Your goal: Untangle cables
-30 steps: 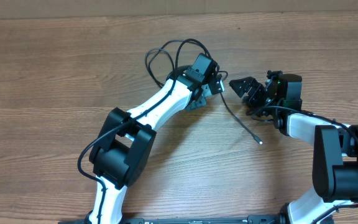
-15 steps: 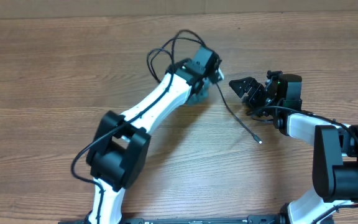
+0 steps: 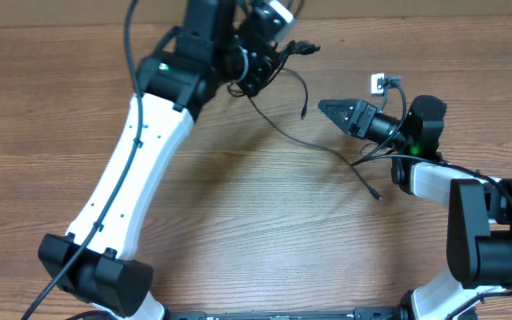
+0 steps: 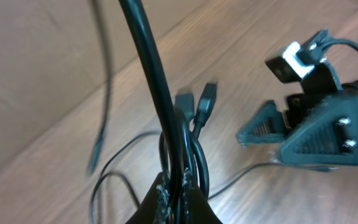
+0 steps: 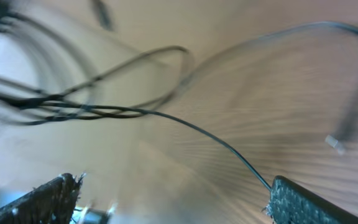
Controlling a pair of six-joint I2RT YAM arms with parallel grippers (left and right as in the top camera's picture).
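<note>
Cables [image 4: 207,99] hang bunched from the left gripper [image 4: 174,194], which is pinched tight on them high above the table [image 3: 52,116], likely so the strands drop apart, while one strand trails toward the right gripper [image 3: 334,108], its jaws spread wide, seemingly ready to catch it.

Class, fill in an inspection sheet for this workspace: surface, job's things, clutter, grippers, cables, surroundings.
surface: wooden table, brown grain.
job's things: thin cables bunched in the left gripper; one strand trails across the table to a plug end.
clutter: nothing seen.
grippers: left gripper shut on the thin cables; right gripper open, holding nothing.
cables: thick arm wire loops beside the left arm.
surroundings: pale panel beyond the table's far edge.
</note>
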